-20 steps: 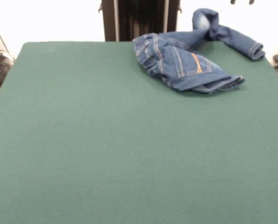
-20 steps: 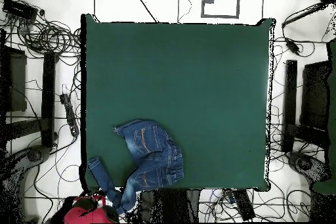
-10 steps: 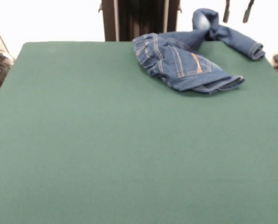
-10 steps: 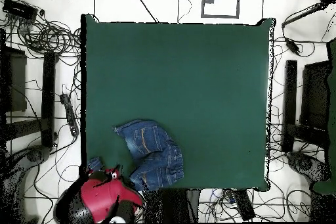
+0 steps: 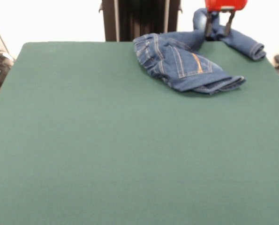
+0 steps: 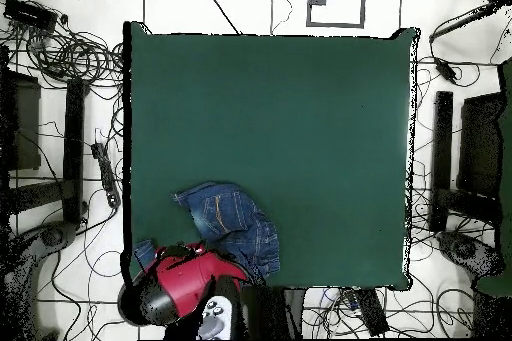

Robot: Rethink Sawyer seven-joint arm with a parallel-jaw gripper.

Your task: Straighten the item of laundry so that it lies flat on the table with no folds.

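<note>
Bright, even light all over the table, with no glare. Washed-out white behind the far edge in the front view. Only a thin dark shadow under the jeans near the far right corner. Soft and a bit blurry everywhere.

From overhead, you lose the lower part of the crumpled blue denim jeans beneath the red and black arm; the front view's top edge crops that arm
</note>
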